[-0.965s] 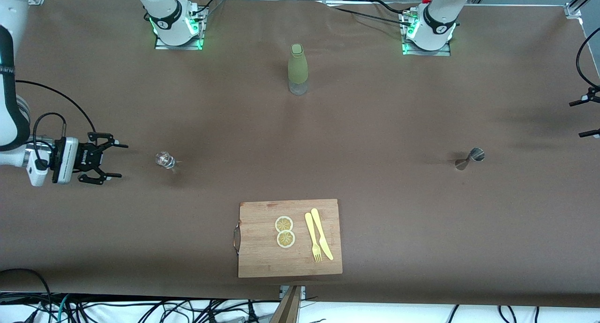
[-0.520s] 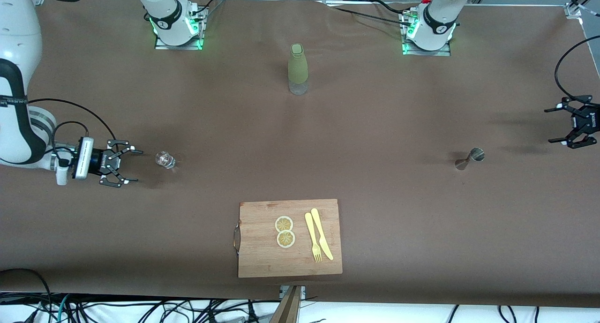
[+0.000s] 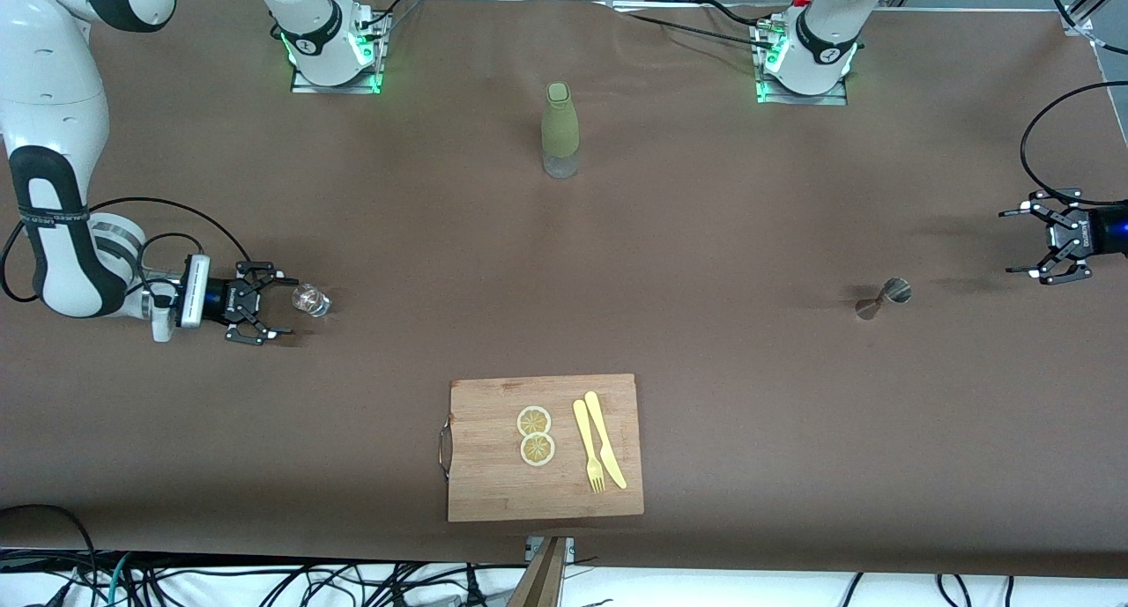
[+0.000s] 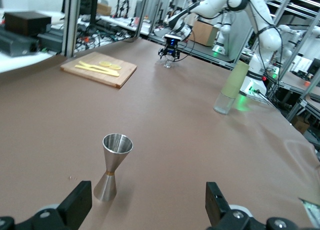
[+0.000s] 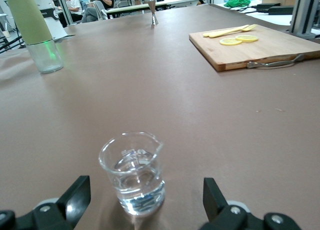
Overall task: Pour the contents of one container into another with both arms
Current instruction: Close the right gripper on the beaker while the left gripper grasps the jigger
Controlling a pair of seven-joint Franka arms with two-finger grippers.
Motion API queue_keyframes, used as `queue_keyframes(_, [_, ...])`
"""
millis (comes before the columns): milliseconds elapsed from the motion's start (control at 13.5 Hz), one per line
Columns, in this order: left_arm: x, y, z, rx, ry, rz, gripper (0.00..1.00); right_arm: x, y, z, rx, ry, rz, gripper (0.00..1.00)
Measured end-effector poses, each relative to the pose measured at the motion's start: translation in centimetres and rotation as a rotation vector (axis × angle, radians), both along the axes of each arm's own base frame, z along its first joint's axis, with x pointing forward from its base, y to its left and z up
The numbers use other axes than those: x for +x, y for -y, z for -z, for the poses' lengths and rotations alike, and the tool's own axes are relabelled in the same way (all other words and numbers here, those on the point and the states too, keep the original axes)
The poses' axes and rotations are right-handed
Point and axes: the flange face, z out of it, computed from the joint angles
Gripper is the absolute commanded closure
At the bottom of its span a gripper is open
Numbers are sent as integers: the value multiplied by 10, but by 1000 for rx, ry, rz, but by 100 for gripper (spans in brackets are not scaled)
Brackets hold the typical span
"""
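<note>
The glass cup with a little water in it stands on the table near the right arm's end. The right gripper sits low beside it, fingers wide apart, not touching it yet. The jigger stands upright near the left arm's end. The left gripper is near it, fingers spread, holding nothing. I think nothing is picked up or poured yet; all the work is left.

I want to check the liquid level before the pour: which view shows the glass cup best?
The right wrist view: the glass cup stands close up, upright, partly filled with clear liquid. The front view shows it only as a small glint beside the right gripper. The left wrist view barely shows it.
</note>
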Motion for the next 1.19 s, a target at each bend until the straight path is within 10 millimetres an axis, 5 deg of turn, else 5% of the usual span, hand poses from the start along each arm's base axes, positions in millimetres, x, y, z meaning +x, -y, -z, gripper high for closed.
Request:
queue_keyframes(743, [22, 42, 81, -64, 160, 17, 0, -6, -23, 17, 10, -28, -35, 3])
queue_keyframes(1188, [38, 76, 116, -68, 192, 11, 1, -6, -25, 19, 11, -32, -39, 43])
